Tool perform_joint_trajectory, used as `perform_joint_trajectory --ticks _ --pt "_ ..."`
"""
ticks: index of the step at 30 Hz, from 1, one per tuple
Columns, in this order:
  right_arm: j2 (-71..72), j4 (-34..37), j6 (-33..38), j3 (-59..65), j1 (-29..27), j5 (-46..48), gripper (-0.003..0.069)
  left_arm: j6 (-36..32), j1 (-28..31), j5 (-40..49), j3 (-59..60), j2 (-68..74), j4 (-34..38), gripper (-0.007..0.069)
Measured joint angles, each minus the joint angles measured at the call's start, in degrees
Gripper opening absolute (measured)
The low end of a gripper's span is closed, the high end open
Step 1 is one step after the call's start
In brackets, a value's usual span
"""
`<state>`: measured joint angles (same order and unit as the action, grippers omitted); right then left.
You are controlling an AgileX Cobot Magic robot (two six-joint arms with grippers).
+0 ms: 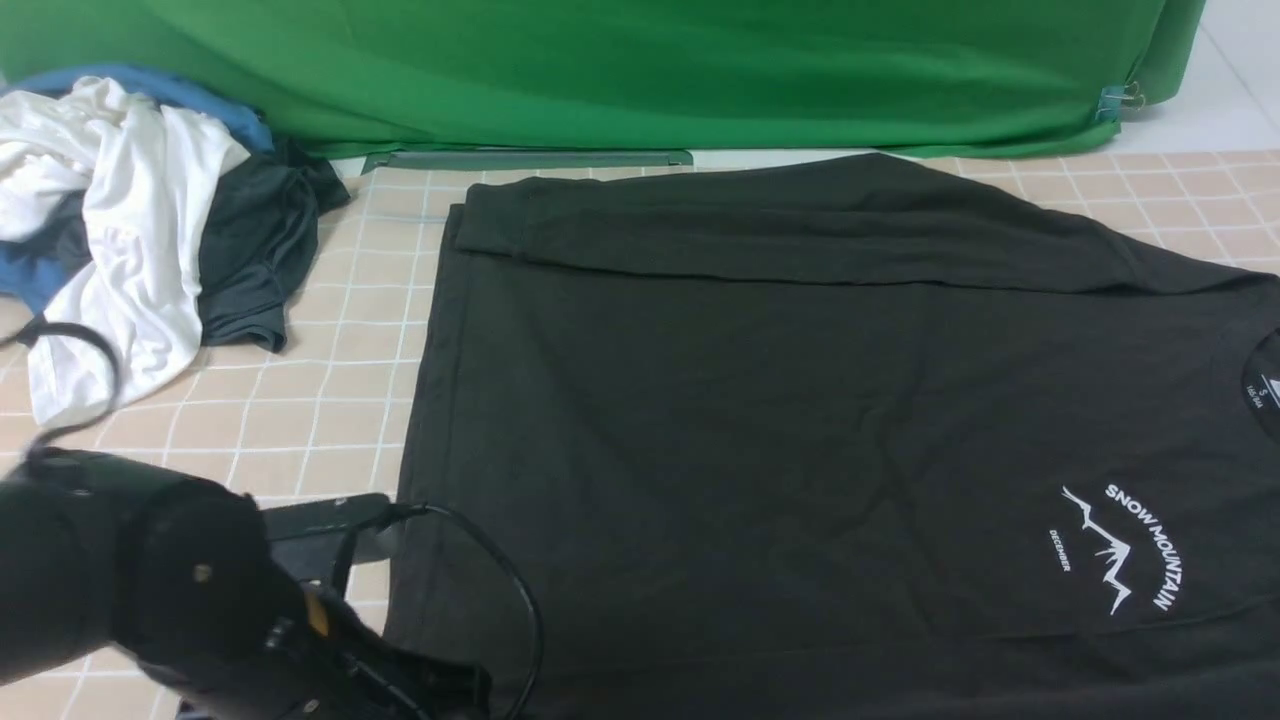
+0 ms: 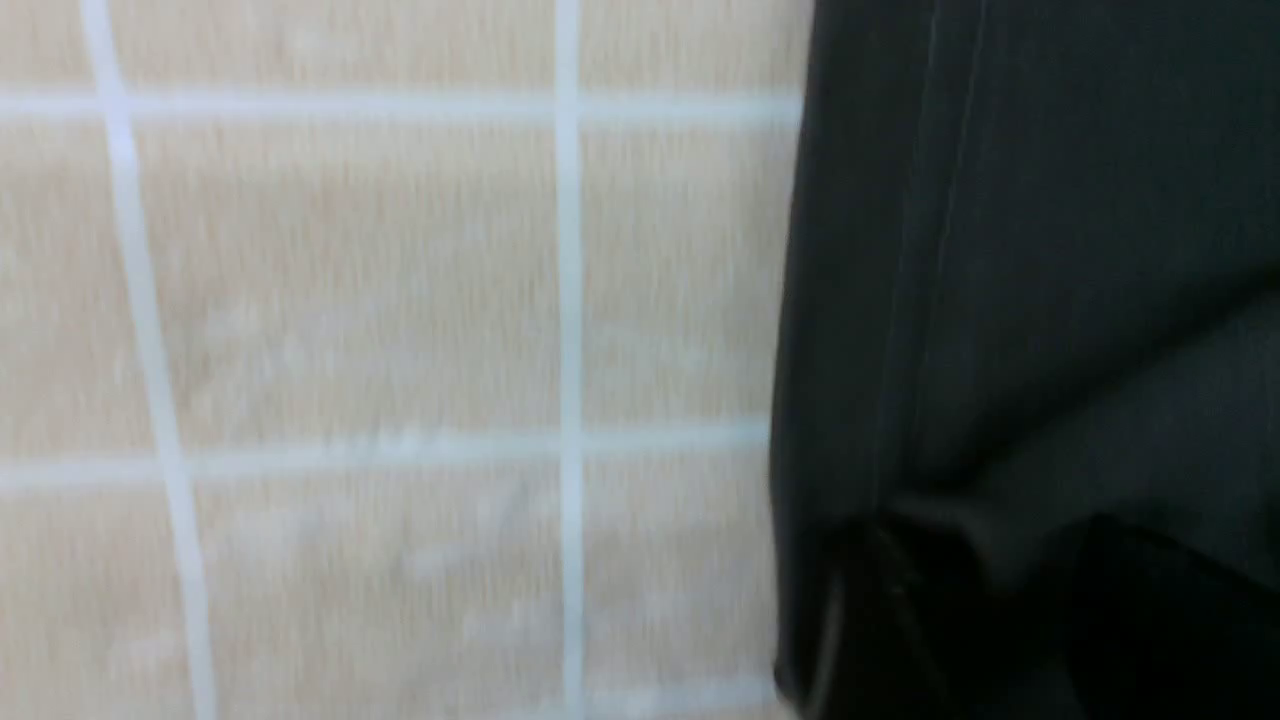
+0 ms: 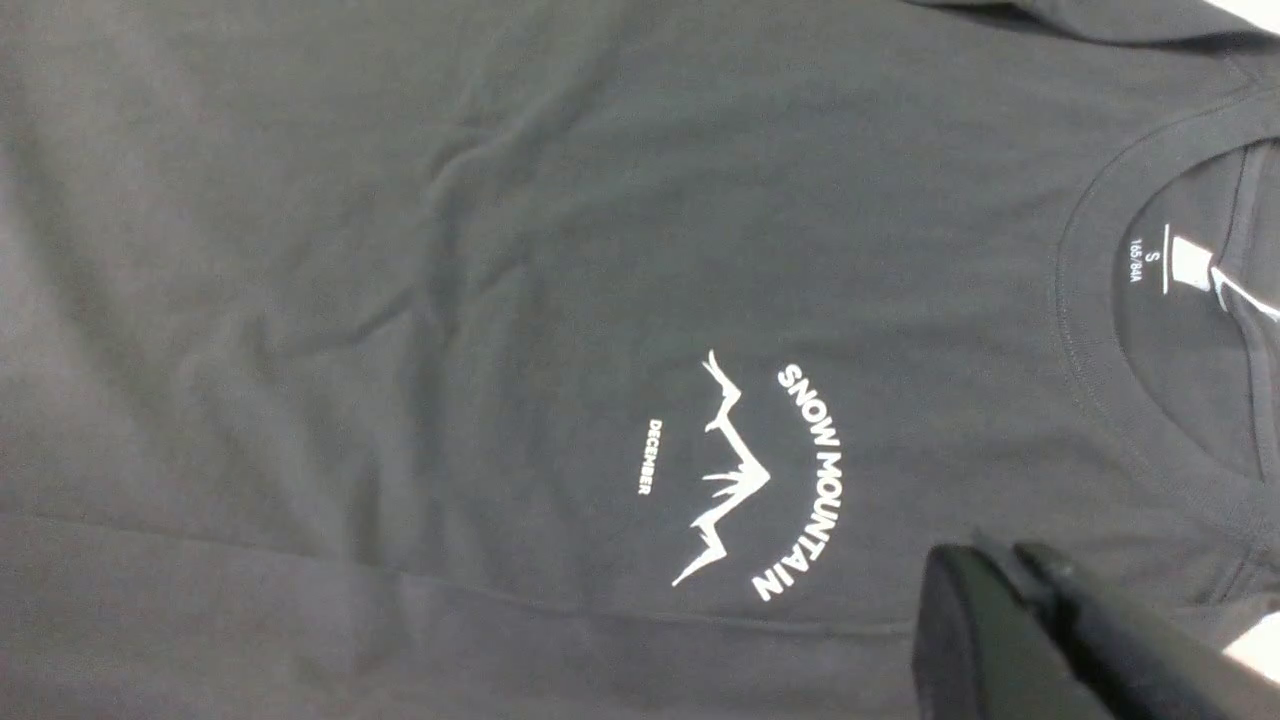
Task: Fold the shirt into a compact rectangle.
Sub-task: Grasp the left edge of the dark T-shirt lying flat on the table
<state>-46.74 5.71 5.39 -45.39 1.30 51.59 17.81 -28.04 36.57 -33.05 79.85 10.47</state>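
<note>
You get soft, even light in the front view. The large black cotton T-shirt [image 1: 760, 400] throws almost no shadow on the beige tiled tabletop [image 1: 330, 400], and the crumpled white garment [image 1: 130, 220] is bright without blowing out. The black left arm [image 1: 150, 590], close to the lens, is blurred. Your left wrist view is smeared all over: the white grid lines are soft and the hem stitching is barely legible. The right wrist view is dimmer and greyish, yet the white mountain print [image 3: 740, 470] reads crisply. The right gripper [image 3: 990, 565], near the lens, is out of focus.
</note>
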Motion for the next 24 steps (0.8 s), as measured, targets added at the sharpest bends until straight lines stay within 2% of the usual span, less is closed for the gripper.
perform_joint_trajectory --ticks 3,6,8,12,17,22,24 --pt "0.00 0.00 -0.01 0.00 0.00 -0.50 0.0043 -0.46 -0.07 -3.35 0.00 2.11 -2.45 0.0416" --pt "0.00 0.00 -0.01 0.00 0.00 -0.61 0.0051 -2.06 -0.19 -3.55 -0.41 3.01 -2.09 0.0487" --pt "0.00 0.00 -0.01 0.00 0.00 -0.73 0.0055 -3.24 -0.25 -3.55 -0.53 3.50 -1.61 0.0507" --pt "0.00 0.00 -0.01 0.00 0.00 -0.73 0.0065 -3.64 -0.25 -3.50 -0.57 3.74 -1.40 0.0492" --pt "0.00 0.00 -0.01 0.00 0.00 -0.73 0.0078 -4.33 -0.25 -3.23 -0.57 3.80 -2.48 0.0347" --pt "0.00 0.00 -0.12 0.00 0.00 -0.73 0.0092 -4.57 -0.17 -4.42 -0.51 3.47 -1.16 0.0120" --pt "0.00 0.00 -0.18 0.00 0.00 -0.73 0.0092 -4.57 -0.17 -4.68 -0.47 3.27 -0.95 0.0063"
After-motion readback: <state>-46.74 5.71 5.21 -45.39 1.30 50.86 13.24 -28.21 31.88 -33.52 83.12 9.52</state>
